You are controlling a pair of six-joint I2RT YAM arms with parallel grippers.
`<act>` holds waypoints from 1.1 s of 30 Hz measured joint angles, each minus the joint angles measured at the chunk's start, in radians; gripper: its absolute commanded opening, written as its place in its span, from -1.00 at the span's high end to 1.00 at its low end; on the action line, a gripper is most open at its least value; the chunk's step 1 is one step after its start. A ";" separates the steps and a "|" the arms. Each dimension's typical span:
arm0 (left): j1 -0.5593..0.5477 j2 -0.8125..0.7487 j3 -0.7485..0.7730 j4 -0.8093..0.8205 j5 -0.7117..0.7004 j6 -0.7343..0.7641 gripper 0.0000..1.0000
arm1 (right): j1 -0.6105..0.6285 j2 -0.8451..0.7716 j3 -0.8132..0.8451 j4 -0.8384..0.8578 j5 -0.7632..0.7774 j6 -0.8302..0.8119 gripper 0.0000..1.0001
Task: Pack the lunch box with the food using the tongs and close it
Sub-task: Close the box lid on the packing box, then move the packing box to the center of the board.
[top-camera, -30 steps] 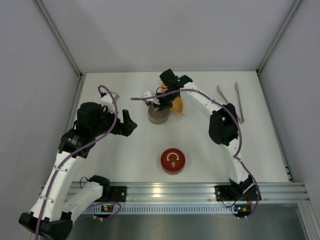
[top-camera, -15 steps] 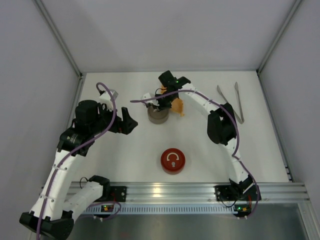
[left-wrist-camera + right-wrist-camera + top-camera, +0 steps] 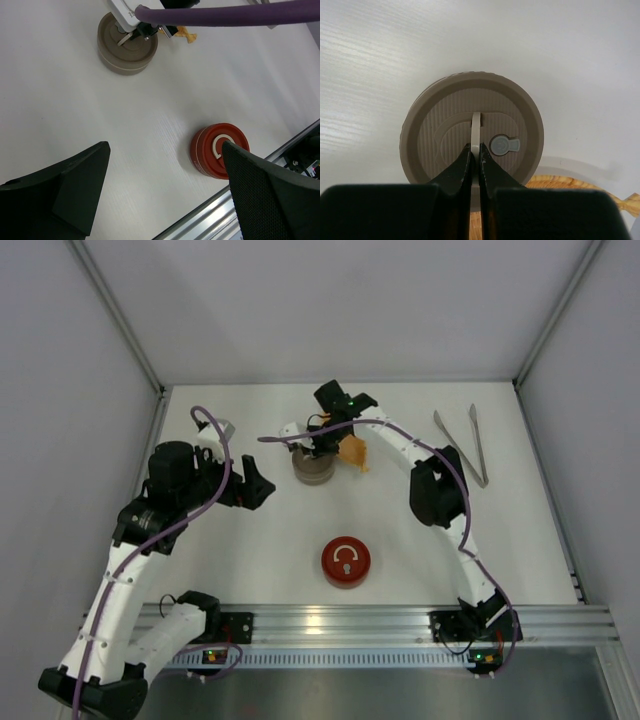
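The lunch box (image 3: 314,469) is a round beige container with its ribbed lid on (image 3: 470,130) and stands at the table's middle back. My right gripper (image 3: 475,150) comes down from above and is shut on the thin upright handle (image 3: 476,125) in the middle of the lid. My left gripper (image 3: 165,165) hangs open over bare table, left of the lunch box (image 3: 127,47), with nothing between its fingers. The silver tongs (image 3: 462,445) lie at the back right, away from both grippers. No food shows; the right arm hides most of the orange dish (image 3: 353,452).
A red round canister (image 3: 346,561) with a white mark on top stands near the front middle, and shows in the left wrist view (image 3: 219,150) beside the metal rail (image 3: 330,622). Walls close the table at the back and on both sides.
My right gripper has shifted slightly left and back, still shut on the lid handle, and the lunch box has moved with it. The left arm has hardly moved.
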 measured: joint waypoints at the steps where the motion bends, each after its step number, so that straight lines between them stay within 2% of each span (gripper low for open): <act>1: 0.000 -0.001 0.000 0.000 0.000 0.000 -0.96 | 0.000 0.002 0.000 0.002 0.000 -0.001 1.00; 10: 0.000 -0.004 0.000 0.000 -0.013 0.000 -0.97 | 0.004 -0.012 -0.040 0.039 0.015 0.037 1.00; 15: 0.000 -0.016 0.001 -0.001 -0.054 -0.013 -0.97 | 0.031 -0.135 -0.254 0.190 0.100 0.237 1.00; 21: 0.002 -0.017 0.020 0.002 -0.089 -0.050 -0.96 | 0.051 -0.294 -0.507 0.323 0.164 0.568 1.00; 27: 0.013 -0.009 0.037 0.005 -0.114 -0.074 -0.96 | 0.060 -0.343 -0.587 0.381 0.195 0.822 1.00; 33: 0.051 0.017 0.059 0.003 -0.148 -0.092 -0.96 | 0.143 -0.373 -0.644 0.430 0.197 0.933 1.00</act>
